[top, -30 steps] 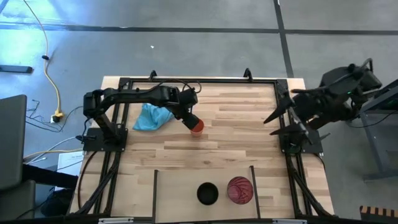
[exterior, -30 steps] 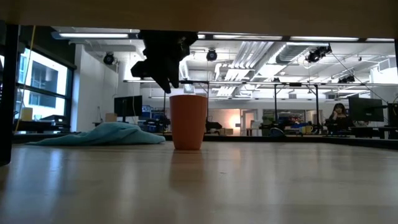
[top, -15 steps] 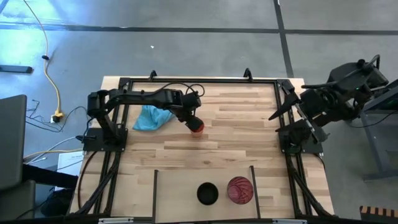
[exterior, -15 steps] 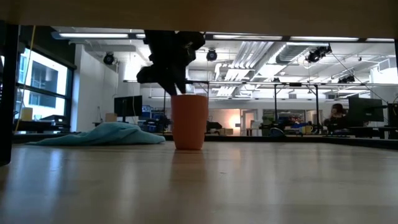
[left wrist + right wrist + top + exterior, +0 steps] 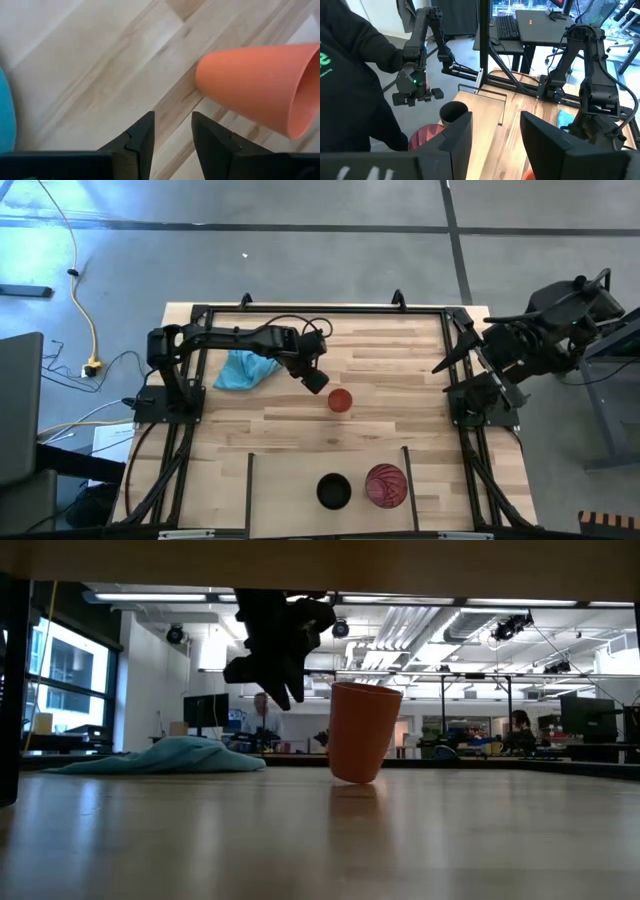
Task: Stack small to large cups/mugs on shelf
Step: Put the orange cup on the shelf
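The small orange cup [image 5: 341, 401] [image 5: 362, 732] is near the table's middle, tilted, with only the edge of its base on the wood. My left gripper [image 5: 316, 379] [image 5: 172, 134] hangs just left of it and behind it, fingers slightly open, clear of the cup [image 5: 255, 92]. The black cup [image 5: 334, 491] and the red-pink cup [image 5: 385, 486] stand side by side on the shelf [image 5: 285, 495] at the near edge. My right gripper [image 5: 446, 379] [image 5: 495, 145] waits open at the right edge.
A light-blue cloth [image 5: 243, 368] lies bunched at the far left, partly under my left arm. Two thin black bars [image 5: 250, 480] [image 5: 407, 472] bound the shelf. Bare wood lies between the orange cup and the shelf. A person's dark sleeve [image 5: 355, 75] shows beyond the table.
The orange cup stood upright at my left gripper's fingers; now it has moved toward the table's right and near edge, away from the fingers, and leans over on its base edge. The left gripper stays roughly where it was. My right arm shifted a little early on, then kept still.
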You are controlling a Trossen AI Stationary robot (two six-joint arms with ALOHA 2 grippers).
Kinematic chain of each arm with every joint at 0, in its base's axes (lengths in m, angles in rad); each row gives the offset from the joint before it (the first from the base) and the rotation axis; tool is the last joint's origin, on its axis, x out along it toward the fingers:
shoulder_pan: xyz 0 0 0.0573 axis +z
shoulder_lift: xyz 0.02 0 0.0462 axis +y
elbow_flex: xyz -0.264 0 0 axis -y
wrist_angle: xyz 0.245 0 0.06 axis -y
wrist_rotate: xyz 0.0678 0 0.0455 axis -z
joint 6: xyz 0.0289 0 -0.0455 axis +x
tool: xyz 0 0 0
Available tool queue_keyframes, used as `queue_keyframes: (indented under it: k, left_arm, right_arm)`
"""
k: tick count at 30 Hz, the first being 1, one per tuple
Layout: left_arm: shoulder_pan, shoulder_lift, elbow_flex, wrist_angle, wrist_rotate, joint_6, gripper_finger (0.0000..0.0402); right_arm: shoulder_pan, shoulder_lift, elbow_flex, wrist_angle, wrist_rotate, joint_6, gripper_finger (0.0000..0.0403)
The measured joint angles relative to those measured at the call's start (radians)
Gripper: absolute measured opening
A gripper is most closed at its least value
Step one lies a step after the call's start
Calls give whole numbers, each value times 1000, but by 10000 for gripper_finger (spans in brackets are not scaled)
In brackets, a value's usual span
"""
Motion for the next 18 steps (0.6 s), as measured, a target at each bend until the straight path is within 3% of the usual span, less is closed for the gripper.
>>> queue_keyframes:
  k: [18]
  left_arm:
    - [0, -6, 50, 43, 37, 50, 118]
  right_arm:
    - [0, 0, 0, -24, 0, 1, 158]
